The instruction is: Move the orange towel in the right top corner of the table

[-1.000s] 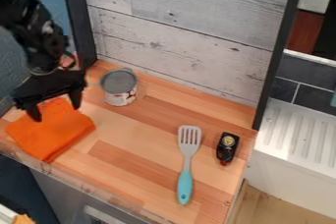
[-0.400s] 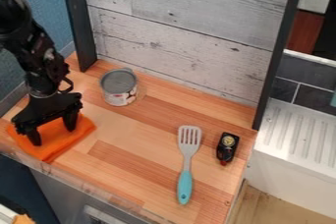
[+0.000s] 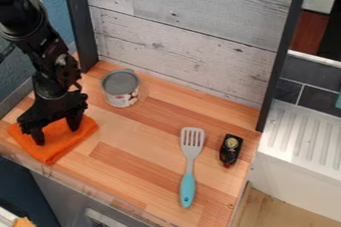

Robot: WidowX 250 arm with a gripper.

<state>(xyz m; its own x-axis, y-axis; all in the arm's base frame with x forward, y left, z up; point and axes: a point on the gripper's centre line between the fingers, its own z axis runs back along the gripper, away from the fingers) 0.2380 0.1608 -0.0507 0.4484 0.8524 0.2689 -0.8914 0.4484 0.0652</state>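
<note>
So the gripper (image 3: 57, 134) had its fingers spread wide over the folded orange towel (image 3: 55, 149), nothing pinched, probably to bunch up cloth.

Matt orange cloth towel (image 3: 59, 146); smooth wood table (image 3: 143, 159)

Robot arm (image 3: 47, 47), upper left of frame: black throughout, rounded bulky joint housings, pale glints on the casing. Dark cable (image 3: 7, 52) at the left edge; small black loop (image 3: 77, 87) beside the wrist. Gripper (image 3: 57, 132), left side of frame: black, broad flaring body, two stubby dark fingers (image 3: 38, 137) with blunt ends.
</note>
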